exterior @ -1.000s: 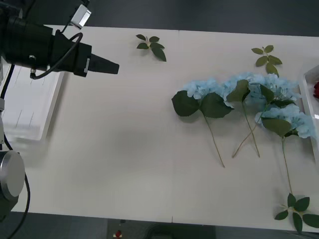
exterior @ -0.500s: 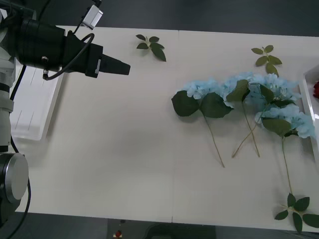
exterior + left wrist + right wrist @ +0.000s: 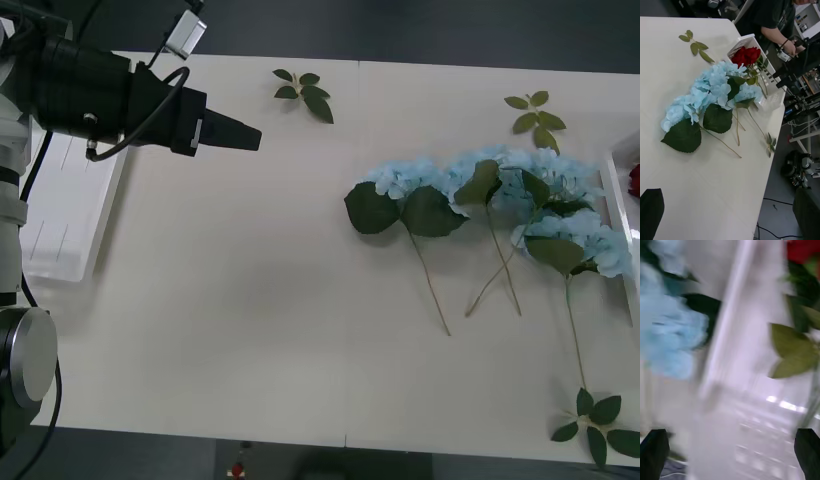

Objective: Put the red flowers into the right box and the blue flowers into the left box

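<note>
Our left gripper (image 3: 250, 138) hovers over the surface (image 3: 250, 300), fingers apart. Our right gripper (image 3: 730, 453), fingers apart, hangs above the right box (image 3: 752, 390) holding the red flowers (image 3: 745, 56), beside the blue flowers (image 3: 490, 190).

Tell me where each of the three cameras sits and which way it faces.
Front: above the arms, looking down at the table; left gripper near the left box.
Left wrist: on the left arm, facing across the table at blue flowers, red flowers, right box.
Right wrist: close above the right box rim.
All share the blue flowers.
</note>
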Robot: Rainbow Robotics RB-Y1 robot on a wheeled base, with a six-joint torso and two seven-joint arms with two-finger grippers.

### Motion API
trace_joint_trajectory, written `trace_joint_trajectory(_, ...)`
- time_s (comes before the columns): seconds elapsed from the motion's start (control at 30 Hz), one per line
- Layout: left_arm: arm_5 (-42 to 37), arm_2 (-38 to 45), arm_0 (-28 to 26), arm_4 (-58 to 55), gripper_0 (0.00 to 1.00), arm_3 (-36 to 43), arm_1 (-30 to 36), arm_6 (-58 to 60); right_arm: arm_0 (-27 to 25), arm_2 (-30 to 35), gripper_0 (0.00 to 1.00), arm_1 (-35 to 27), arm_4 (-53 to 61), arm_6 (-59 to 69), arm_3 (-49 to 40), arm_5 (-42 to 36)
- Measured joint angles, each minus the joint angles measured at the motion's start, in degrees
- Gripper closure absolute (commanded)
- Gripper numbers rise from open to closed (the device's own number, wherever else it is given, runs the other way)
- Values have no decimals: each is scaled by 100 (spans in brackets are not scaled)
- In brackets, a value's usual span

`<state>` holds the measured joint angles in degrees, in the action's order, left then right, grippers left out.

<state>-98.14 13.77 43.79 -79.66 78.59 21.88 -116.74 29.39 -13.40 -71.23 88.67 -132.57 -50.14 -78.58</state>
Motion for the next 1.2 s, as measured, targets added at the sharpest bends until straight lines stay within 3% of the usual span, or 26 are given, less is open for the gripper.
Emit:
trace_joint_trajectory(0.2, 0, 0, 0, 0, 0, -1, 0, 0, 0, -403, 2, -11, 1222, 8, -700, -800)
trace_joint_trajectory(0.43, 0, 0, 0, 0, 0, -3, 0, 0, 9, -2029, 2, -96, 2428, 619, -1079, -502)
trace_joint_trajectory(0.53, 0, 0, 0, 0, 0, -3, 0, 0, 7, -2411, 1, -52, 2621, 626, -1049, -162)
trace_joint_trajectory(0.83, 0, 0, 0, 0, 0, -3, 0, 0, -342, -2257, 0, 315, 2727, 626, -1111, 1260)
trace_joint_trajectory(1.2, 0, 0, 0, 0, 0, -3, 0, 0, -1119, -2237, 0, 296, 2135, 802, -2279, 2613)
